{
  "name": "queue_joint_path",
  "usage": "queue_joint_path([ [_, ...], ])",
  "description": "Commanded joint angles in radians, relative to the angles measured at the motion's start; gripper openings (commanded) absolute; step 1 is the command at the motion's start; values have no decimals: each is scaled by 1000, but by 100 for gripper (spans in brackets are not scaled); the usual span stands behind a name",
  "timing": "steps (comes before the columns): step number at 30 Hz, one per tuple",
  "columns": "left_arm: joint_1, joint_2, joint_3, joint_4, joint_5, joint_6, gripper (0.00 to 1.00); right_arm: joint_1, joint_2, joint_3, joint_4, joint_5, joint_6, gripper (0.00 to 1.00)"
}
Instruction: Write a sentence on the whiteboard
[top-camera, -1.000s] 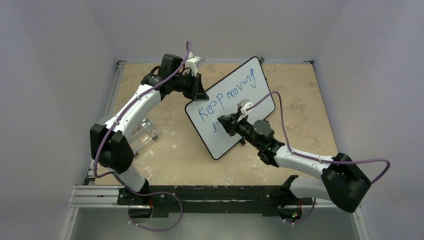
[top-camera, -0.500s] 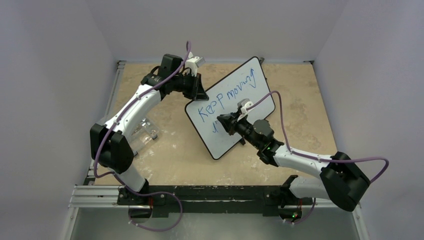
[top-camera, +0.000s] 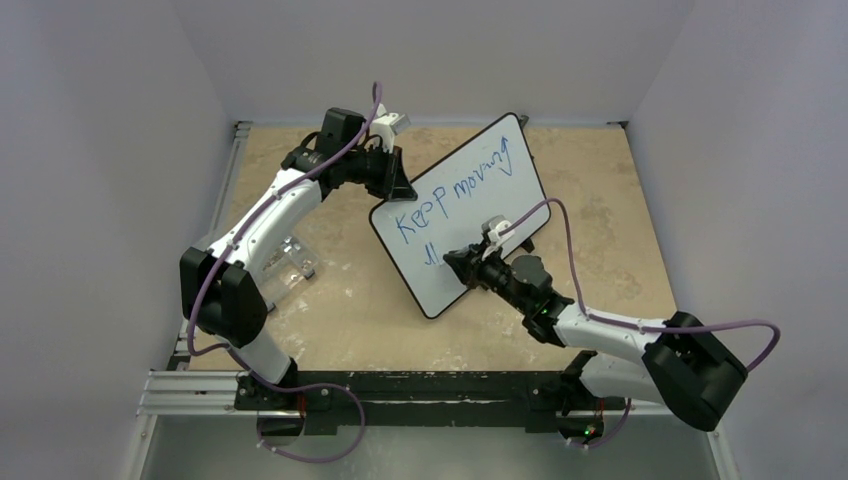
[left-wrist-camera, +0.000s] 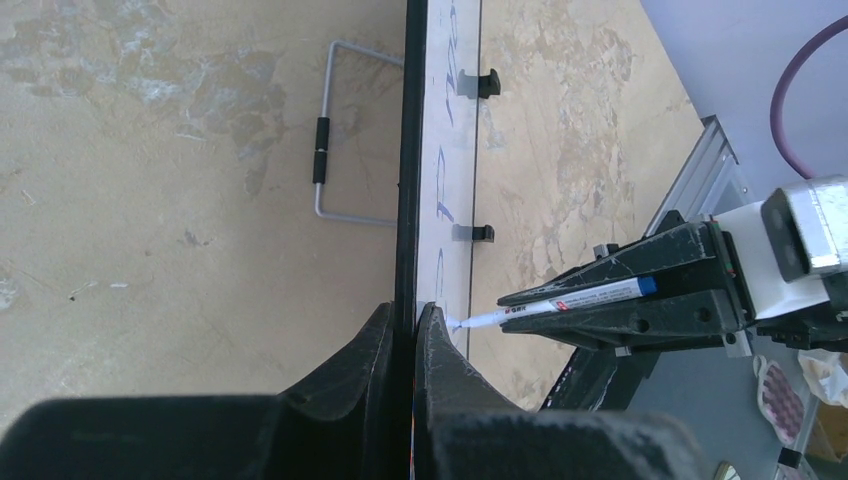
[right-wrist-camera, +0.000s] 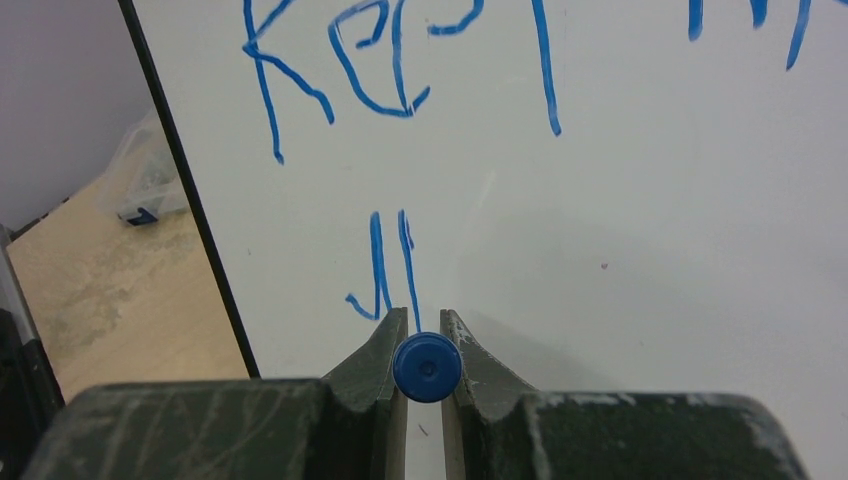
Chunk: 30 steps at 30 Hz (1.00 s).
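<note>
My right pincer is clenched on the blue marker, its tip at the whiteboard just right of line two's first strokes. My left pincer clamps the board's edge, holding it upright mid-frame on the bench. The sentence climbs toward the upper right, and I judge the next letters go that way.

From my right wrist, the marker shows only its blue butt, its tip hidden; the sentence runs off the top edge.
</note>
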Motion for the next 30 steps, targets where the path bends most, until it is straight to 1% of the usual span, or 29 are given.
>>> queue_joint_path([
  [1,11,-6,-3,-38,-199,56,0,-1,-4,-51,-78,20,29,0],
  [7,10,-3,-4,-38,-197,56,0,-1,-53,-30,-165,-4,18,0],
  [12,12,1,-4,-36,-197,56,0,-1,-143,27,-234,-49,-19,0],
  [13,11,-50,-3,-37,-197,57,0,-2,-161,35,-229,-51,-21,0],
  [14,10,-4,-3,-38,-197,57,0,-1,-177,37,-217,-48,-20,0],
  [19,10,4,-4,-39,-200,57,0,-1,-204,23,-70,-15,-25,0],
  [24,11,5,-4,-39,-193,56,0,-2,-122,37,68,12,-50,0],
  [30,12,9,-3,-39,-191,47,0,-2,-21,68,177,25,-53,0],
])
